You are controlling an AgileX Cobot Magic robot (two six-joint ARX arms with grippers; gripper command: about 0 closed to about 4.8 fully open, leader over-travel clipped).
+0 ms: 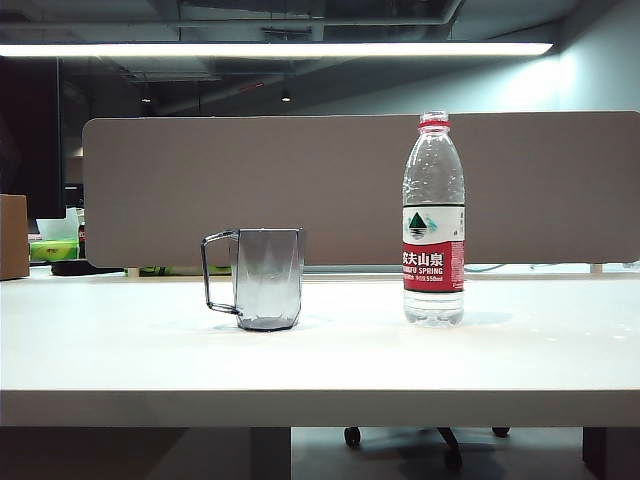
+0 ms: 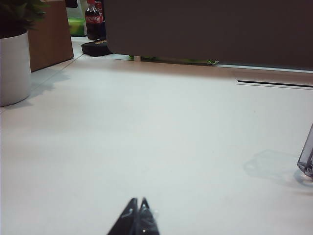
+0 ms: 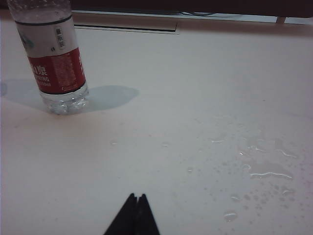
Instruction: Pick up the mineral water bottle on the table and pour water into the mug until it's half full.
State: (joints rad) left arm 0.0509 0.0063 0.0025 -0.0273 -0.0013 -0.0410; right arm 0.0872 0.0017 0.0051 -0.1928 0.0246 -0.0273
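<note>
The mineral water bottle (image 1: 433, 225) stands upright on the white table (image 1: 330, 360), right of centre, holding clear water; its lower half (image 3: 55, 63) shows in the right wrist view. The smoky-grey faceted mug (image 1: 267, 279) stands left of it, handle pointing left, with nothing visible inside; only its edge (image 2: 307, 159) enters the left wrist view. My left gripper (image 2: 138, 201) hangs shut and empty over bare tabletop, well short of the mug. Shut and empty too, my right gripper (image 3: 137, 197) is short of the bottle. Neither arm appears in the exterior view.
A grey partition panel (image 1: 300, 190) runs along the table's back edge. Spilled water drops (image 3: 259, 169) lie on the table beside the right gripper. A white plant pot (image 2: 14, 66), a brown box (image 2: 49, 34) and a cola bottle (image 2: 94, 19) stand at the far left.
</note>
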